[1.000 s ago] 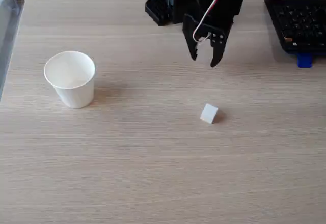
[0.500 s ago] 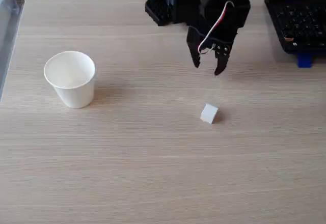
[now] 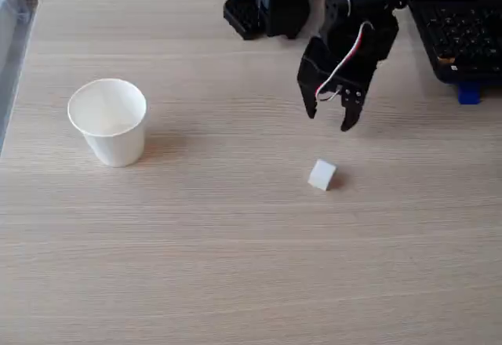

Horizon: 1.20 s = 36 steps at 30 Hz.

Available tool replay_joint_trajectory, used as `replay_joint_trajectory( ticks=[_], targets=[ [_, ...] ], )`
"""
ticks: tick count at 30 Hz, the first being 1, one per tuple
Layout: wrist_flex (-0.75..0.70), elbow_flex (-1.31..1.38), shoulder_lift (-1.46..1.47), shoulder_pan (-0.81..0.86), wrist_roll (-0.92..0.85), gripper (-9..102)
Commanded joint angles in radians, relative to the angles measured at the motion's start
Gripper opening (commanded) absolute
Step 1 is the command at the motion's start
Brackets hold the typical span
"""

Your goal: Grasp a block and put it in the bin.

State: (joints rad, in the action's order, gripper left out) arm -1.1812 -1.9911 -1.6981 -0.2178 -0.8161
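Block [image 3: 321, 175] lies on the surface [image 3: 235, 266], just in front of my end effector [image 3: 329, 119], whose fingers hang parted and empty behind it; nothing sits between them. I see a keyboard [image 3: 463, 35] to the right, the bin [image 3: 108, 121] well apart at left

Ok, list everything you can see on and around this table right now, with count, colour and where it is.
table: one, light wood grain, fills the fixed view.
paper cup: one, white, upright at left, looks empty.
block: one, white cube, right of centre, lying free.
keyboard: one, black, top right corner.
blue piece: one, small, just below the keyboard.
arm base: one, black, top centre edge.
end effector: one, black with a red and white cable, open, pointing down, behind the block and not touching it.
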Motion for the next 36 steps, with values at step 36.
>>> replay_joint_trajectory(
  ticks=[36],
  targets=[
    [-0.069, 0.472, 0.374, 0.084, 0.020, 24]
  ],
)
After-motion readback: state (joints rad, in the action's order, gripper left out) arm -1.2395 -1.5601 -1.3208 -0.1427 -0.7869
